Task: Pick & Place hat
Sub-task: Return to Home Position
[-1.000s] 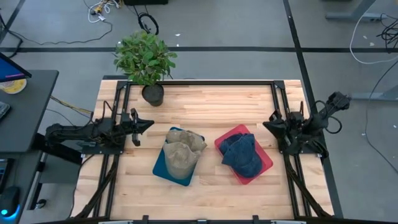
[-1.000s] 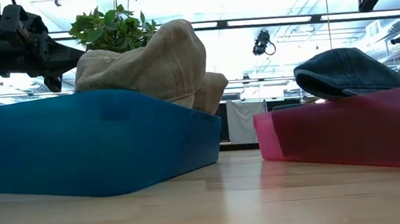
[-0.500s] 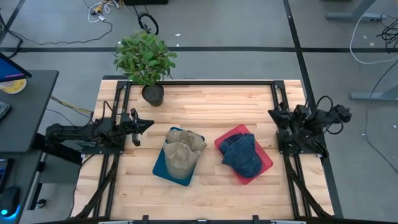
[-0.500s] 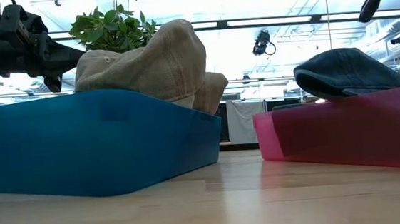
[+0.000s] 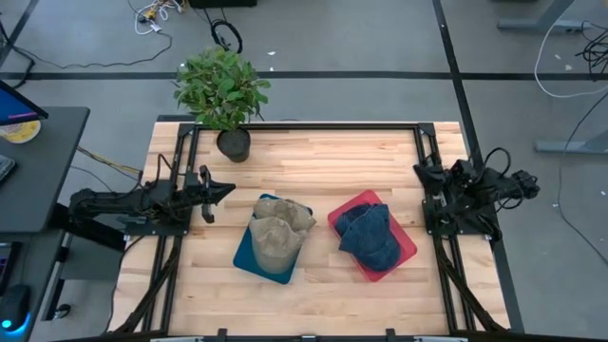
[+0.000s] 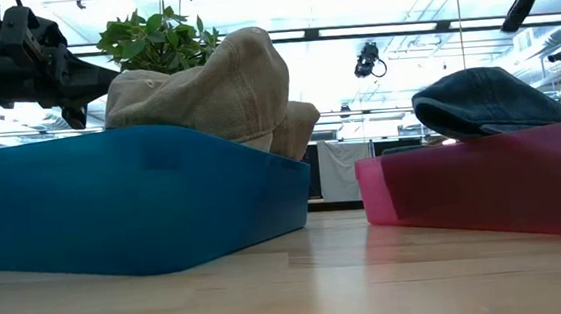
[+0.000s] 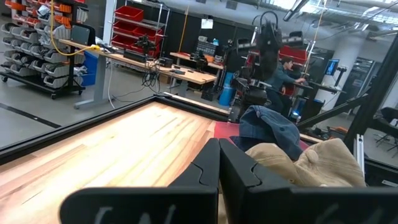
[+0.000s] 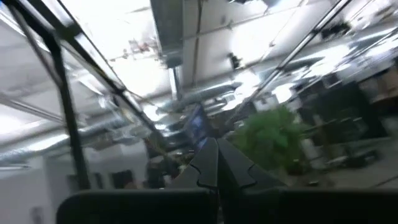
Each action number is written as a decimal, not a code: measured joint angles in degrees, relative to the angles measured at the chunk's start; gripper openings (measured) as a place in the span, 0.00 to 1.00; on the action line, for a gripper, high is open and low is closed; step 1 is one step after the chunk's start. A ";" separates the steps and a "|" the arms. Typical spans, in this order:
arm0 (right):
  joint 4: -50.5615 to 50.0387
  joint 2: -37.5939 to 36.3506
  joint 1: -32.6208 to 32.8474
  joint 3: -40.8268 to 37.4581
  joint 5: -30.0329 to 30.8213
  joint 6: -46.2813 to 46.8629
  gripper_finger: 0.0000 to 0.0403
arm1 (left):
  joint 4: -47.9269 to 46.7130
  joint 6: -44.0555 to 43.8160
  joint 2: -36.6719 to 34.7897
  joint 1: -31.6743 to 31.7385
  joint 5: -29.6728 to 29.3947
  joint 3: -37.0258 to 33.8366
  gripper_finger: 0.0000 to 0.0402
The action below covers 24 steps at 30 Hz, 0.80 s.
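Observation:
A tan cloth hat lies in a blue tray (image 5: 245,258) left of the table's middle; it rises above the tray's wall in the low view (image 6: 215,92). A dark blue denim hat (image 5: 372,236) rests in a red tray (image 5: 407,249) to the right. My left gripper (image 5: 226,190) hovers shut just left of the blue tray, pointing right; its wrist view shows the shut fingers (image 7: 219,152) and both hats beyond. My right gripper (image 5: 419,172) is shut near the table's right edge, away from the red tray, and tipped up (image 8: 217,152).
A potted plant (image 5: 223,90) stands at the table's far edge, behind the blue tray. Bare wood lies between the trays and along the near edge. A dark metal frame (image 5: 304,124) runs around the table. A desk with a screen (image 5: 19,109) stands off the left side.
My right arm has drawn back toward the table's right edge, its gripper shifting a little toward the far edge and tipping upward. The left arm, hats and trays have stayed where they were.

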 joint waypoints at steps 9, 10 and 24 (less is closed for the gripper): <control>6.00 -0.04 -6.57 -5.40 -6.40 5.29 0.00 | 0.11 0.02 0.00 -0.01 -0.05 -0.01 0.01; 7.60 -0.03 -7.44 -5.41 -6.58 4.08 0.00 | 0.12 0.07 0.00 -0.01 -0.04 -0.01 0.01; 5.00 -0.04 -19.51 -5.41 -23.29 8.63 0.00 | 0.20 0.05 0.00 -0.01 0.02 -0.02 0.01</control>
